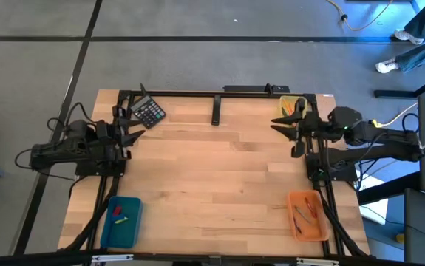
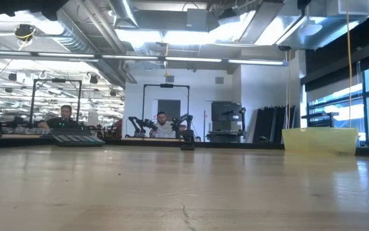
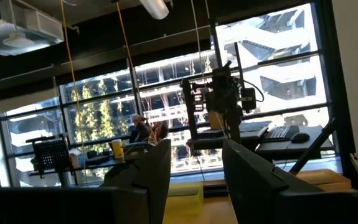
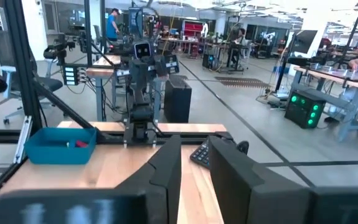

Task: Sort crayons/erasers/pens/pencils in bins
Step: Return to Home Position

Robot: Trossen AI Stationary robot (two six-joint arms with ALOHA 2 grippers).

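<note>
My left gripper (image 1: 138,136) hangs open and empty at the table's left edge, pointing toward the right; its own view shows the gap (image 3: 197,180). My right gripper (image 1: 277,126) hangs over the far right, next to the yellow bin (image 1: 290,108), pointing left; its fingers stand a little apart, nothing between them (image 4: 195,174). The yellow bin holds bright crayons. At the near left, the teal bin (image 1: 121,221) holds small erasers (image 1: 118,215). The orange bin (image 1: 306,215) at the near right holds several slim sticks.
A black calculator (image 1: 149,112) lies at the far left, beside my left arm. A dark bracket (image 1: 216,109) stands at the middle of the far edge. The wooden tabletop (image 1: 212,177) lies bare between the arms. People sit in the room beyond the table.
</note>
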